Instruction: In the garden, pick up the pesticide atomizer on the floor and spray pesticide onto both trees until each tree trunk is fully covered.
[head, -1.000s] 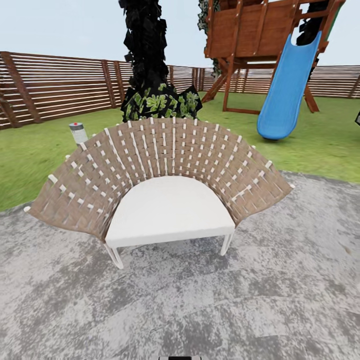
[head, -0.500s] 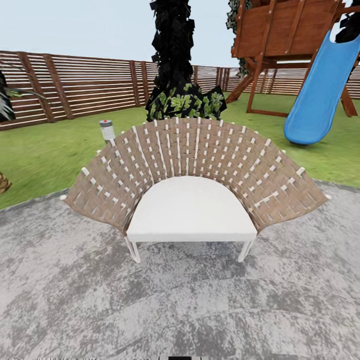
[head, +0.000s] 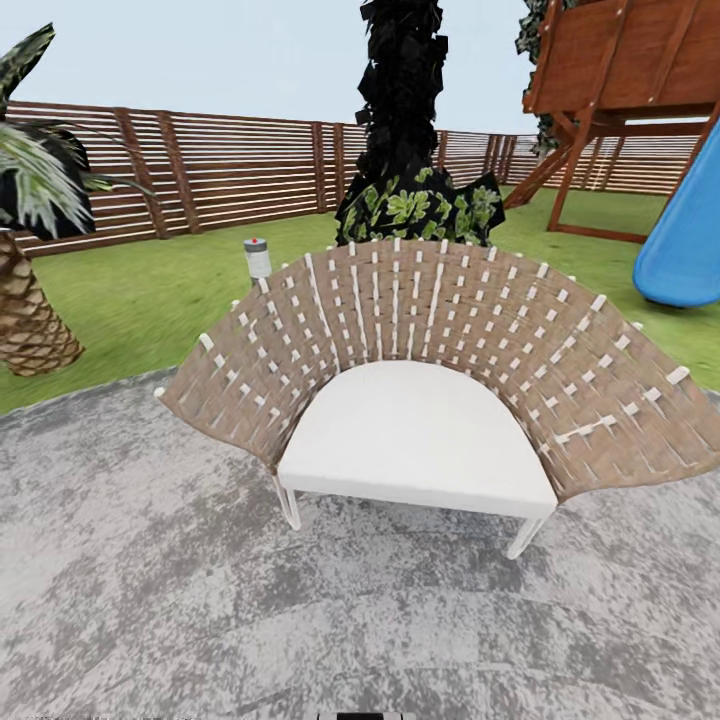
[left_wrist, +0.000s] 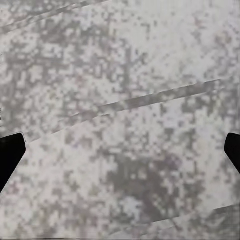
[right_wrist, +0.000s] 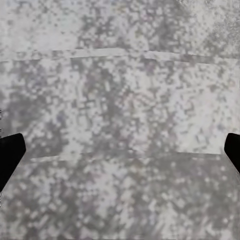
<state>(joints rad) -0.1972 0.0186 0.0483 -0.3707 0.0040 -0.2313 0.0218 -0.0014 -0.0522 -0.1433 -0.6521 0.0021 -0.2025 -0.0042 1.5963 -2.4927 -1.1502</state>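
The pesticide atomizer (head: 257, 257), a small grey canister with a white and red cap, stands upright on the lawn (head: 150, 300) of the garden, just behind the left wing of a woven chair (head: 420, 400) as I see it from the head camera. It is far from me, with the whole chair and a stretch of paving between us. The chair has a fan-shaped back of brown strapping with white ties, a white seat cushion (head: 415, 435) and thin white legs, and it sits on mottled grey stone paving (head: 300, 620) that runs from the near edge up to the grass. Behind the chair rises a narrow black cypress-like tree (head: 402, 90) with a leafy green shrub (head: 420, 212) at its base. At the far left is a short palm (head: 30, 310) with a scaly brown trunk. At the right I see a brown wooden play tower (head: 640, 60) and the lower end of a blue slide (head: 685, 250). A brown slatted fence (head: 200, 165) rings the grass at the back. In each wrist camera I see grey paving, with the left hand (left_wrist: 120, 155) and the right hand (right_wrist: 120, 155) both spread wide (only the dark fingertips show at the frame edges) and nothing between the fingers.
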